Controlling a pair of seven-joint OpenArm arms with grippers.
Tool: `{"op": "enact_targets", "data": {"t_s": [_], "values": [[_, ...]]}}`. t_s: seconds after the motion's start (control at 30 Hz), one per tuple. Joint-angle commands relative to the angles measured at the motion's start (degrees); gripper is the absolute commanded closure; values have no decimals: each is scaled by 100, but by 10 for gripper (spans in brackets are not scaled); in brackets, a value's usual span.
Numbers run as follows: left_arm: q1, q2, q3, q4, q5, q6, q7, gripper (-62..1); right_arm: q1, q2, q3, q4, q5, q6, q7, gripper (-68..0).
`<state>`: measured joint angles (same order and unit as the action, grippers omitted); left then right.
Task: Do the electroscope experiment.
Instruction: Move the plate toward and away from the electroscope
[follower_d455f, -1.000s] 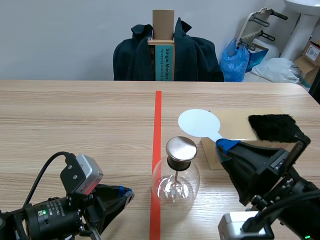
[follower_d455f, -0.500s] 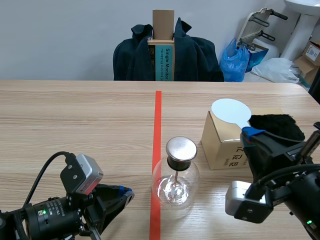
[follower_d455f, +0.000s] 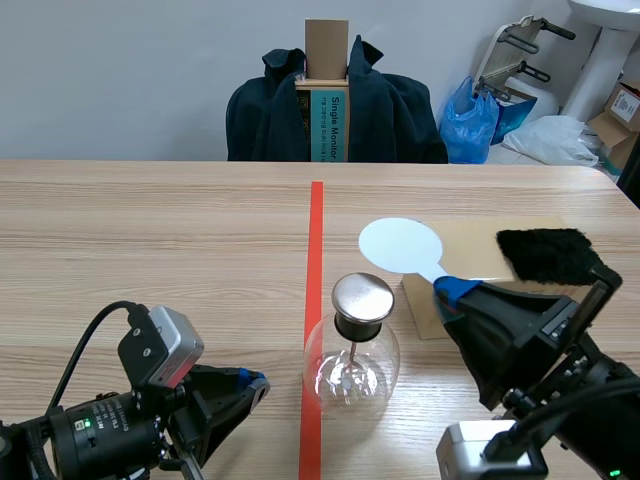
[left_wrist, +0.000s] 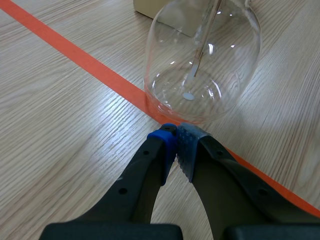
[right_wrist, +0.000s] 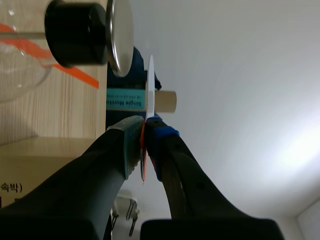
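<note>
The electroscope, a clear glass flask (follower_d455f: 350, 375) with a black stopper and a round metal cap (follower_d455f: 362, 298), stands at the table's middle beside the red tape line. My right gripper (follower_d455f: 447, 290) is shut on the handle of a white round paddle (follower_d455f: 400, 245), held just above and right of the cap. In the right wrist view the paddle (right_wrist: 151, 85) stands edge-on close to the cap (right_wrist: 120, 35), a small gap between them, pinched in my right gripper (right_wrist: 146, 134). My left gripper (left_wrist: 176, 145) is shut on nothing, its tips just short of the flask (left_wrist: 202, 65); it rests low at the left (follower_d455f: 250, 385).
A cardboard box (follower_d455f: 470, 260) lies right of the electroscope with a black fur cloth (follower_d455f: 548, 255) on top. Beyond the far table edge stands a chair draped with a dark jacket (follower_d455f: 390, 110), and a blue bag (follower_d455f: 470, 120) lies farther right.
Half a second ago the paddle was over the box next to the fur cloth; my right gripper has swung it back left to the cap, as one second ago. The left arm barely moved.
</note>
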<state>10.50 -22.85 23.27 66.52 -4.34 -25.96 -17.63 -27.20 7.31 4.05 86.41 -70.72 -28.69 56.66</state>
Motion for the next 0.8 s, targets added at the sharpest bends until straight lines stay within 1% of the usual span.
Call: {"op": "enact_targets", "data": {"t_s": [0.0, 0.17, 0.4, 0.6, 0.77], "values": [[-4, 28, -17, 140, -50, -17, -96, -17, 70, 63, 37, 129, 61, -46, 173, -8], [-4, 28, -17, 140, -50, -17, -96, -17, 70, 63, 37, 129, 59, -46, 726, -8], [-4, 28, -17, 140, -50, -17, -96, -17, 70, 63, 37, 129, 59, -46, 1198, -8], [-4, 28, -17, 140, -50, -17, -94, -17, 70, 63, 37, 129, 59, -46, 1384, -8], [-4, 28, -17, 140, -50, -17, -94, -17, 70, 63, 37, 129, 59, -46, 1377, -8]]}}
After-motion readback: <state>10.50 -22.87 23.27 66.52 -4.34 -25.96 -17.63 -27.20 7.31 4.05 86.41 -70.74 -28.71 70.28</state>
